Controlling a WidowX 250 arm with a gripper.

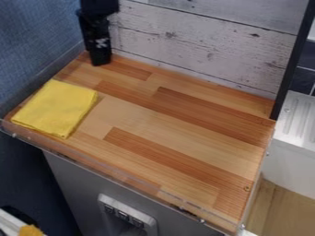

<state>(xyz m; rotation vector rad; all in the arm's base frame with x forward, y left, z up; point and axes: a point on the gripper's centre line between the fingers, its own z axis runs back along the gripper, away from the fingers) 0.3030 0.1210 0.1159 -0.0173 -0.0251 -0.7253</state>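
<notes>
You have before you a wooden desk (pixel 184 115) of light and darker strips, and the yellow cloth (pixel 56 108) is lying flat on it. Behind the cloth and further along stands a wall of whitish planks (pixel 203 50); beside the cloth, on its outer side, is a blue wall (pixel 37 32). Below the cloth's level you see a grey front (pixel 77 186). The cloth itself lies near the desk's front corner. Your black gripper (pixel 101 63) hangs downward behind the cloth, near the rear corner, apart from the cloth. Whether the gripper is released or clenched, you cannot tell from this view.
</notes>
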